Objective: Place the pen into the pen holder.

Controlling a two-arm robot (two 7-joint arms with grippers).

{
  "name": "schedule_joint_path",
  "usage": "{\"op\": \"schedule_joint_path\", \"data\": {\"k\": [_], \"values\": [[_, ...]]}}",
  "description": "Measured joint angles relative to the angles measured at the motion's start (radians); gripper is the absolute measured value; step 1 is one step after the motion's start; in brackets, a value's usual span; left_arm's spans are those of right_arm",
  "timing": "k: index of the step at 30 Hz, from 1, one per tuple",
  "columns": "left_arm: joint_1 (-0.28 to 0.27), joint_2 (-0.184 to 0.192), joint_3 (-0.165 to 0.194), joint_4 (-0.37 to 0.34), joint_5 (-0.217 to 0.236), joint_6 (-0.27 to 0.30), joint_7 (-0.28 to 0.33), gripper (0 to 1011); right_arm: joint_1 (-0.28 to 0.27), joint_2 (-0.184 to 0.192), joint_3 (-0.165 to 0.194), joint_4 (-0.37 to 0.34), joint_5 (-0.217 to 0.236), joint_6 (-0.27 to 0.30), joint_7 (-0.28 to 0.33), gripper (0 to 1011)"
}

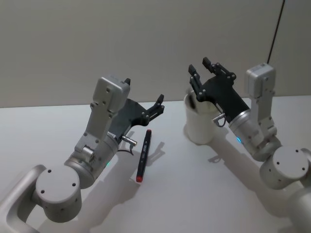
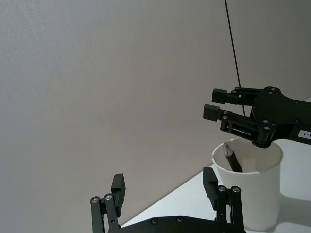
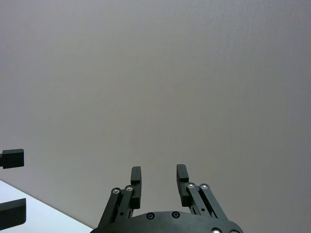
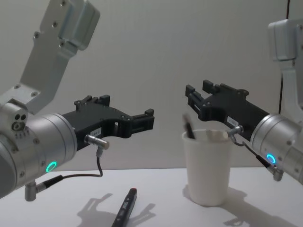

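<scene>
my right gripper (image 3: pixel 159 175) is hovering just over the cup (image 4: pixel 208 165). its fingers are spread partway open and it's holding nothing. the cup is standing upright toward the far edge of the desk (image 1: pixel 194 194), on the right half. a dark pen (image 4: pixel 188 126) is sitting inside it, leaning against the rim on the side facing my left arm. its top end is poking up past the rim, right under my right fingers. from the chest view it's looking like there's a sliver of gap between fingers and pen, but it's close and i can't tell for sure.

my left gripper (image 2: pixel 164 184) is hanging in the air over the left half of the desk, pointing off toward the far edge. it's gaping wide open and it isn't gripping anything either. through its wrist camera i'm seeing the cup across from me, with the right gripper sitting above the rim.

a red-tipped pen (image 1: pixel 144 155) is lying flat around the middle of the desk, just beside my left arm and lower than the gripper. one red end is pointing at the near edge and the other at the far edge. it's lying apart from the cup, with bare desk between them, and neither gripper is touching it.
</scene>
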Motion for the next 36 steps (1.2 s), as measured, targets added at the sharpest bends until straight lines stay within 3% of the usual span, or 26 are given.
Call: {"op": "schedule_joint_path", "data": {"k": [7, 19, 20, 36], "values": [[0.000, 0.000, 0.000, 0.000, 0.000, 0.000, 0.000, 998, -0.001, -0.001, -0.001, 0.001, -0.003, 0.001, -0.002, 628], [0.000, 0.000, 0.000, 0.000, 0.000, 0.000, 0.000, 998, -0.008, 0.004, 0.003, -0.017, 0.005, 0.015, -0.003, 926], [0.000, 0.000, 0.000, 0.000, 0.000, 0.000, 0.000, 998, -0.011, 0.005, 0.004, -0.023, 0.007, 0.018, -0.003, 987], [0.000, 0.000, 0.000, 0.000, 0.000, 0.000, 0.000, 998, -0.122, 0.071, 0.041, -0.239, 0.072, 0.161, -0.067, 1001]]}}
